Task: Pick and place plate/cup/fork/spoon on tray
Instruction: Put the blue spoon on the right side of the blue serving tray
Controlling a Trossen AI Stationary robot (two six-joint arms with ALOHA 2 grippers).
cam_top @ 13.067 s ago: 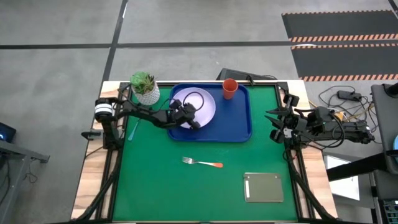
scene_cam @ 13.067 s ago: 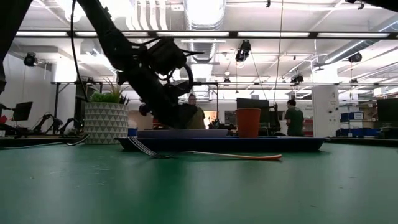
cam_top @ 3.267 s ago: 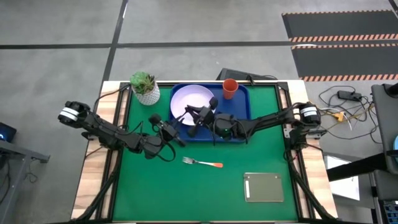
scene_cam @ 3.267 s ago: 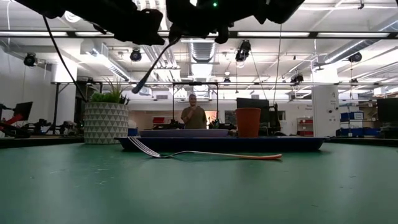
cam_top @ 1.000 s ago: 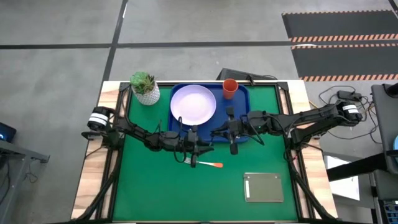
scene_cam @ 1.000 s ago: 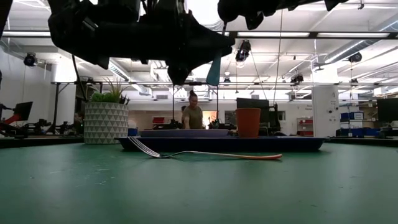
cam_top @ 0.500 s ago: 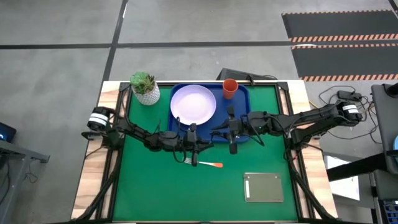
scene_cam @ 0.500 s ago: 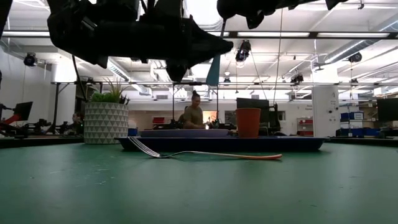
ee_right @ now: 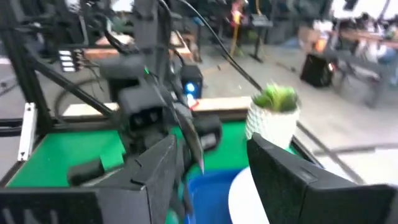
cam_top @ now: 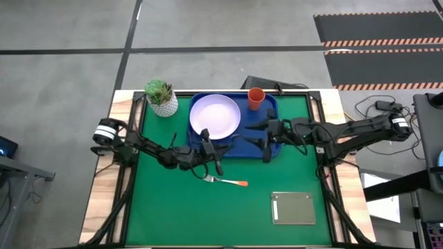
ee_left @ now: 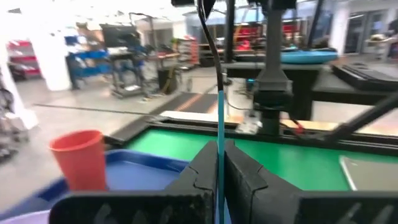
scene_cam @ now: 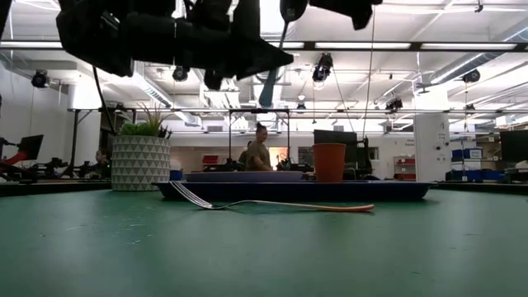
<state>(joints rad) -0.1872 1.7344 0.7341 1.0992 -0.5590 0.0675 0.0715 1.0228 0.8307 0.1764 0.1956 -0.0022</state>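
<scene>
- Left gripper: fingers pressed together on the light blue handle of the spoon. The spoon stands upright between them, lifted clear of the table.
- From above, this gripper sits at the tray's near edge, just below the plate and directly above the fork's tines.
- In the low view the spoon's blue handle hangs from the dark mass of the left gripper, with the silver bowl end up near the top of the frame.
- Right gripper: fingers spread apart, nothing between them. It hovers over the near right part of the tray, below the cup.
- Plate: pale lavender, lying flat on the left half of the blue tray.
- Cup: orange-red, upright in the tray's far right corner.
- Fork: lying on the green table just in front of the tray, tines left, orange handle right, not on the tray.
- Potted plant: white pot at the far left corner of the table, beside the tray.
- Grey slab: flat on the table near the front right, well apart from the tray.
- Person: visible in the room beyond the table.
</scene>
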